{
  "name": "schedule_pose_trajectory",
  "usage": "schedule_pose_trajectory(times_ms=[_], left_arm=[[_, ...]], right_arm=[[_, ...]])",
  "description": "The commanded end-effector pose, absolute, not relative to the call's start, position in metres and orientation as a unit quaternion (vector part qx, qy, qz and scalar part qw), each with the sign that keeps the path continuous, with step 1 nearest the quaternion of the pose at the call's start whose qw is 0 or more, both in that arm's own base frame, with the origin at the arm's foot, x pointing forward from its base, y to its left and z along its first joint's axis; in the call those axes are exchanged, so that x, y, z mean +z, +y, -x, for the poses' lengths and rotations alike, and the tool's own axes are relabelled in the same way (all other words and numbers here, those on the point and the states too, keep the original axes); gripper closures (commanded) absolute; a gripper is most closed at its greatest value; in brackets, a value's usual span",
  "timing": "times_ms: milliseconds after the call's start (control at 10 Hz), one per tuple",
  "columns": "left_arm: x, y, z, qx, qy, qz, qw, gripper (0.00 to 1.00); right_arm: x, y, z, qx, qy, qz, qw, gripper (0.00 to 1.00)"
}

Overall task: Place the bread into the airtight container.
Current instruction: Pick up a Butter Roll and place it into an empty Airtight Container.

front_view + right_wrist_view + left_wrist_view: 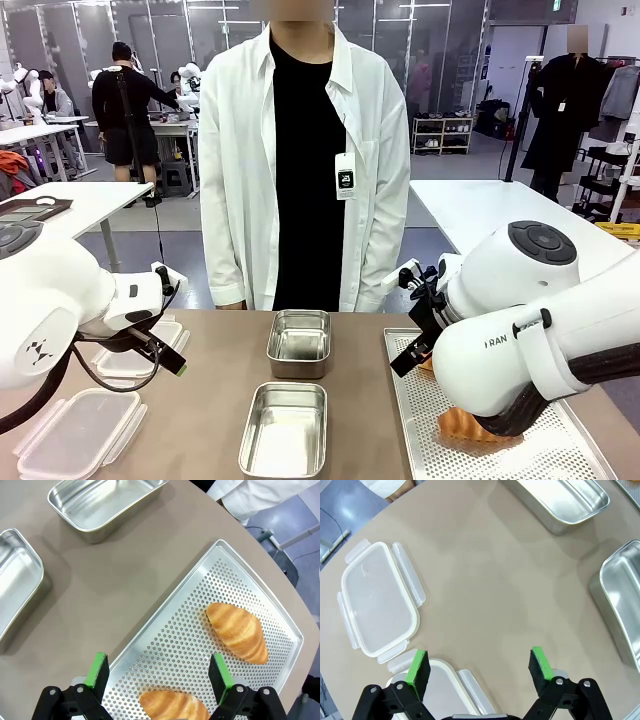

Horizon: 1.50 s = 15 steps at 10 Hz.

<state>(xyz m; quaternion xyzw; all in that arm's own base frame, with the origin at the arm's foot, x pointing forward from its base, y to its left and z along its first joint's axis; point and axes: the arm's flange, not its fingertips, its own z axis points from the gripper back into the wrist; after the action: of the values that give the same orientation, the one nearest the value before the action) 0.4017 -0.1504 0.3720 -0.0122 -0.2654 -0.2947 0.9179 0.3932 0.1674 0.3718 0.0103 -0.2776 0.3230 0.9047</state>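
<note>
Sitting at the lower right of the front view, a perforated metal tray [420, 410] is the biggest holder on the desk [210, 400]. It carries both golden breads. In the right wrist view the far bread [236, 631] lies right of centre on the mesh. The near bread [172, 706] is cut off by the bottom edge, below and between the green pads.

Next in size are two steel containers in the middle of the front view, one behind the other. The far steel container [299, 343] and the near steel container [284, 428] are both empty and uncovered.

At the lower left lie two clear snap lids, flat on the desk. The near lid [75, 435] is by the bottom corner and the far lid [135, 360] is partly under the left arm.

The right jaws stand apart above the tray with nothing between them. The left jaws are also apart and hold nothing, hanging over bare desk near the lids.

The desk top is plain tan. A person [300, 150] in a white shirt over black stands at its far edge, arms down. Behind them is a grey-floored workroom with white tables and other people at the upper left.
</note>
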Motion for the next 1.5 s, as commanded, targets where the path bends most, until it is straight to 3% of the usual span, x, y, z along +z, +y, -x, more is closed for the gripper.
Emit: schedule_pose_trajectory(times_ms=[0,300,700,1100,1400], left_arm=[[0.372,-0.150,-0.402,-0.294,-0.265,0.012,0.918,0.00],[0.417,-0.147,-0.410,-0.299,-0.253,0.024,0.920,0.00],[0.568,-0.090,-0.402,-0.290,-0.234,0.090,0.924,0.00],[0.693,0.004,-0.331,-0.303,-0.238,0.142,0.912,0.00],[0.737,0.062,-0.286,-0.254,-0.292,0.159,0.908,0.00]], right_arm=[[0.372,0.167,-0.393,0.321,-0.278,-0.011,0.905,0.00],[0.415,0.153,-0.397,0.328,-0.246,-0.036,0.912,0.00],[0.566,0.097,-0.383,0.304,-0.213,-0.076,0.925,0.00],[0.678,-0.001,-0.287,0.309,-0.263,-0.127,0.905,0.00],[0.706,-0.071,-0.227,0.275,-0.325,-0.126,0.896,0.00]])
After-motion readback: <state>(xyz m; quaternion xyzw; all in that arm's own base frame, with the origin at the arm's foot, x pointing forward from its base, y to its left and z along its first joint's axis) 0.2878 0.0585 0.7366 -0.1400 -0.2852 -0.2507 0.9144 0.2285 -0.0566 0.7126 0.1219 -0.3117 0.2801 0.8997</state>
